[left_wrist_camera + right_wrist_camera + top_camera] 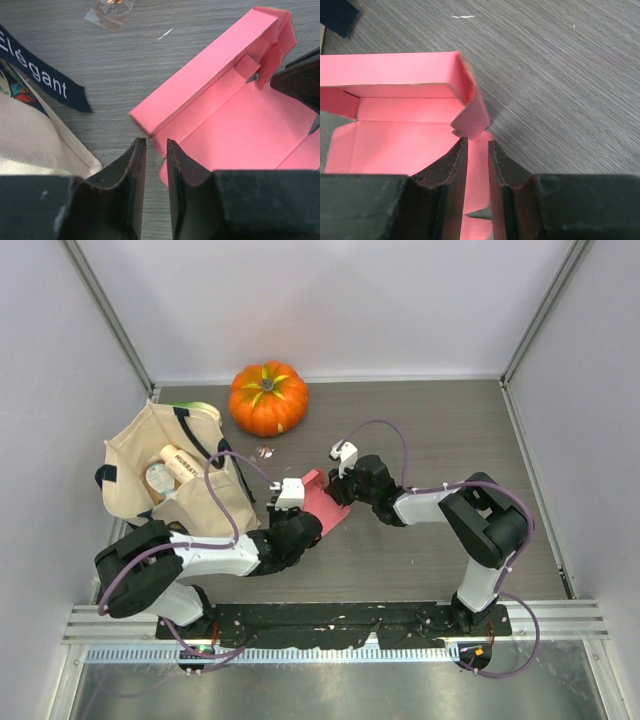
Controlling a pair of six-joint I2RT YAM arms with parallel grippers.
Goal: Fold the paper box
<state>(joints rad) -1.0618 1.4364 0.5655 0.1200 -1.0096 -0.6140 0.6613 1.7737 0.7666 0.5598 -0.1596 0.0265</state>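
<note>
The paper box (322, 502) is a pink-red card sheet lying on the grey table between my two grippers, partly folded. One long side wall (200, 75) stands up, and a corner tab (470, 120) sticks out at the end. My left gripper (155, 142) sits at the box's near-left corner, its jaws a narrow gap apart with the card's edge and some bare table showing between them. My right gripper (478, 142) is at the opposite end, just below the corner tab. Its jaws are slightly apart over a flat pink panel, and nothing is pinched between them.
A beige tote bag (170, 480) with a dark printed strap (40, 75) lies to the left, close to my left arm. An orange pumpkin (268, 398) stands at the back. A small clear wrapper (265, 451) lies between the pumpkin and the box.
</note>
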